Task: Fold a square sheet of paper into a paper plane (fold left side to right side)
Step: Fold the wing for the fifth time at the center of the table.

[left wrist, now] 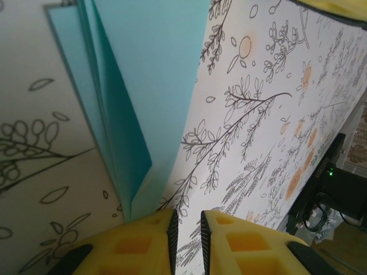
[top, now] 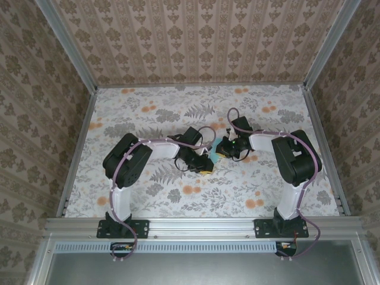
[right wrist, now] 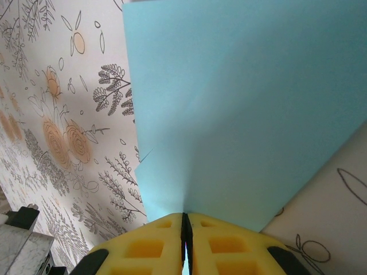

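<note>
a robot lab cell dressed in home-style prints

in the top view, the walls (top: 202, 41) across the top and down both sides wear beige damask wallpaper, but they sit in bare aluminium frame posts (top: 66, 44) that run in from the upper corners. the table (top: 148, 113) in the middle is covered in a printed floral sheet. along the lower edge, a metal rail (top: 202, 225) has the left arm (top: 126, 163) and the right arm (top: 295, 160) bolted to it, with a slotted strip (top: 202, 245) just beneath.
</note>
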Controlling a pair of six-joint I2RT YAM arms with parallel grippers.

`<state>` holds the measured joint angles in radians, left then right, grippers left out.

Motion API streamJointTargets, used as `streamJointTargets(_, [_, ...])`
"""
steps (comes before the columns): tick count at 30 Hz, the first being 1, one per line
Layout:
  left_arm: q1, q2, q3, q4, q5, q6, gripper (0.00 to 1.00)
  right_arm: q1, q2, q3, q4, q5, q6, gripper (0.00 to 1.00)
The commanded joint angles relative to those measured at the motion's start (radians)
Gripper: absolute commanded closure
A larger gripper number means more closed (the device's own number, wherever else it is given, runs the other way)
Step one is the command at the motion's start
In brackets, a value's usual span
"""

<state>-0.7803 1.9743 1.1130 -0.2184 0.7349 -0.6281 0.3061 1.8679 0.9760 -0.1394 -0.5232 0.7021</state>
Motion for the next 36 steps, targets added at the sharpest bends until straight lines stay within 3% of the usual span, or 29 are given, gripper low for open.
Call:
streamJointTargets(1, [-0.013, -0.016, -0.065, -0.121, -0.022, -0.015, 0.78, 0.001, 0.048, -0.008, -0.105, 0.095, -0.022, 0.88])
streamJointTargets(10, [-0.018, -0.078, -0.105, -0.161, -0.034, -0.002, 0.78, 0.002, 0.053, -0.008, -0.106, 0.095, -0.023, 0.88])
streamJointTargets(18, [0.012, -0.118, 0.018, -0.182, -0.014, 0.010, 0.77, 0.002, 0.056, -0.003, -0.109, 0.091, -0.022, 0.88])
streamJointTargets(30, [0.011, 0.045, 0.171, -0.156, 0.006, 0.023, 0.77, 0.001, 0.055, -0.003, -0.107, 0.086, -0.023, 0.88])
streamJointTargets(36, [0.001, 0.077, 0.168, -0.168, -0.005, 0.037, 0.77, 0.002, 0.055, -0.005, -0.111, 0.088, -0.026, 0.88])
